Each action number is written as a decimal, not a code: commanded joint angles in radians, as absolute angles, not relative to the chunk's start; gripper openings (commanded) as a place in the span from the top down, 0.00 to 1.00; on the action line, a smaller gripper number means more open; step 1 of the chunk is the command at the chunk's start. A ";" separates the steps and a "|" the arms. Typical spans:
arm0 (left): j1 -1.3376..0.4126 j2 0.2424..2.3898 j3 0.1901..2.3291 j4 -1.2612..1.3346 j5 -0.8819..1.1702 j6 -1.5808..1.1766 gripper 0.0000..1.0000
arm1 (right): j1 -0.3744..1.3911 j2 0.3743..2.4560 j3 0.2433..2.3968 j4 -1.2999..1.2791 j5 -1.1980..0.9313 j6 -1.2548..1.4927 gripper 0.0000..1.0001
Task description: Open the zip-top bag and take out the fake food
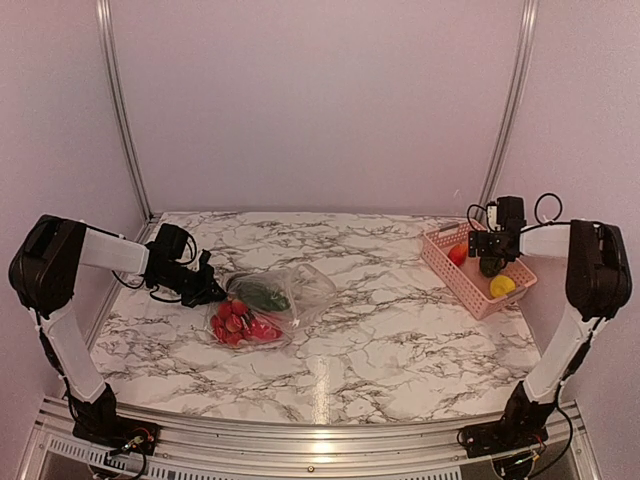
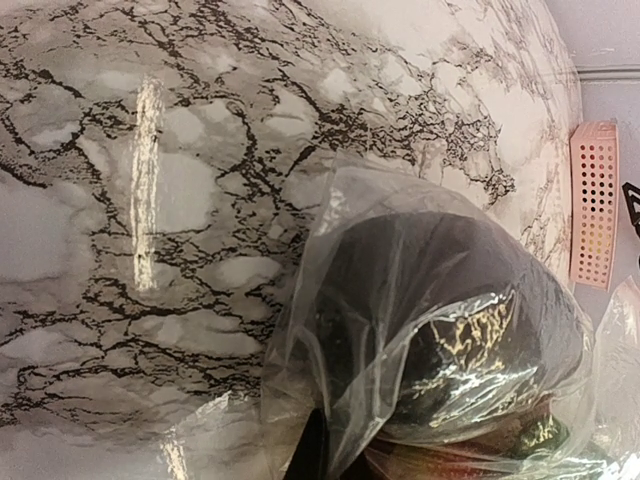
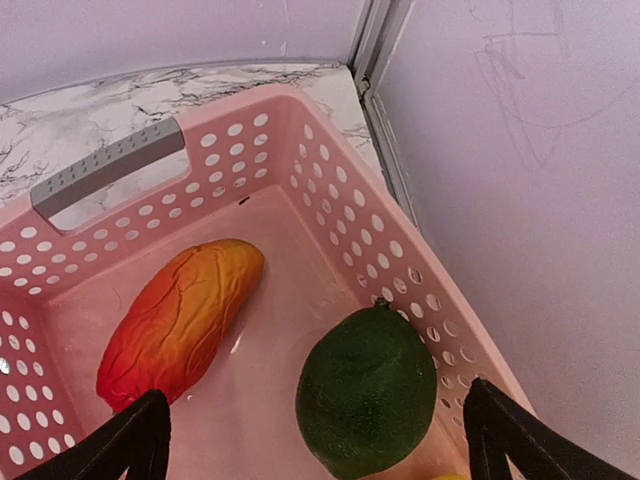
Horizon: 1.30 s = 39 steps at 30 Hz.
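Nearest us on the marble table [image 1: 400, 350], left of centre, lies the clear bag [image 1: 308, 287], crumpled on the tabletop. Inside it we note a cluster of red fruits [image 1: 240, 322] at the near end and a dark green vegetable [image 1: 262, 293] just behind them. The left gripper [image 1: 208, 288] sits low at the bag's left edge, against the plastic. In the left wrist view the film fills the lower right, stretched over the dark green piece. One dark finger [image 2: 305, 452] shows at the bottom edge beside it. We cannot tell whether the jaws are closed on the bag.

Farther back, at the table's right edge, stands the pink basket [image 1: 450, 280]. In it we log an orange-red fruit [image 1: 457, 254], a round green fruit [image 1: 488, 267] and a yellow piece [image 1: 502, 285]. The right gripper [image 1: 495, 245] hangs over the basket, spread wide and holding nothing. Its wrist view shows both fingertips [image 3: 140, 440] above the basket floor, with the green fruit between them. Behind everything is the plain lilac wall [image 1: 320, 100].
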<state>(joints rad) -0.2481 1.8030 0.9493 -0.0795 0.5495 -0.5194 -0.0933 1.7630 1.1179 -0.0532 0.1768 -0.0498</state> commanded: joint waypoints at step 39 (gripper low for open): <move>-0.244 1.762 0.898 -0.030 0.562 -0.565 1.00 | 0.826 1.851 1.158 0.041 -0.575 -0.238 0.62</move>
<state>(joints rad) -0.2485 1.7782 0.9119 -0.0265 0.5682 -0.5625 0.7841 1.8233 1.0912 0.0685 -0.5503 -0.1871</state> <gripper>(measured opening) 0.006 0.334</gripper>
